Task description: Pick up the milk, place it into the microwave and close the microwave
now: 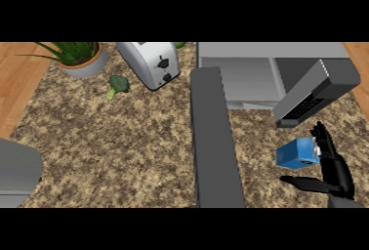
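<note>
Covering the frame, speckled granite counter [115, 146], wood floor [18, 73] at edges

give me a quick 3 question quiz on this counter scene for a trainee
1. True or false: the milk is already inside the microwave.
2. Which thing lies between the plant and the toaster? A) broccoli B) apple C) cup
3. Fill in: the right hand is ____, with straight fingers beside the milk.

Key
1. False: it is out in front of the microwave, whose door is open.
2. A, the broccoli.
3. open
</note>
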Motion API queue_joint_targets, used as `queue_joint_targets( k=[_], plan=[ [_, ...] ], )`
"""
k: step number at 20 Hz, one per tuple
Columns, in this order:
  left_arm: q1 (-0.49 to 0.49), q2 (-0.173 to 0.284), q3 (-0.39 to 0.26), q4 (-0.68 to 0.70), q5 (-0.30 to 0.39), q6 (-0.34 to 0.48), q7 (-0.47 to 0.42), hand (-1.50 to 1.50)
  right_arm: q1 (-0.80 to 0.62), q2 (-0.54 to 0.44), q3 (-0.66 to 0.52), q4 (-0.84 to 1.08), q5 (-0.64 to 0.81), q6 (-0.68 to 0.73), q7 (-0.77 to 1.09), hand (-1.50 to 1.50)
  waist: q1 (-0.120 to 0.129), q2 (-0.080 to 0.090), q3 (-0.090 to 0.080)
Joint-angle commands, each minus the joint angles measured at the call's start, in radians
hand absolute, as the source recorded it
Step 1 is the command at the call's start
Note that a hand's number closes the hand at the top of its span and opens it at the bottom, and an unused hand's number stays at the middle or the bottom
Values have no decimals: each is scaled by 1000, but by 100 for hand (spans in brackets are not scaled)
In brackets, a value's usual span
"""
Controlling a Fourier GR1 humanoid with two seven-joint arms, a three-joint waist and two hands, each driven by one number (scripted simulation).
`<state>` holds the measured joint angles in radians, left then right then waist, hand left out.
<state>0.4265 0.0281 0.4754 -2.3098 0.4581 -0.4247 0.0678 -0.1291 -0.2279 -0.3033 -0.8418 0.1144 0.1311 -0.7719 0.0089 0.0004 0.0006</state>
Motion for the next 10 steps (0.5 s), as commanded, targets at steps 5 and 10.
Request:
queue_joint_targets(
  k=[5, 10],
  plan=[
    [24, -15, 14, -40, 34, -4, 24, -150, -143, -82, -21, 317, 18, 34, -177, 150, 5, 1, 1],
    [59, -28, -45, -23, -22, -11, -49, -150, -195, -39, 20, 405, 64, 9, -296, 150, 9, 2, 1]
  ],
)
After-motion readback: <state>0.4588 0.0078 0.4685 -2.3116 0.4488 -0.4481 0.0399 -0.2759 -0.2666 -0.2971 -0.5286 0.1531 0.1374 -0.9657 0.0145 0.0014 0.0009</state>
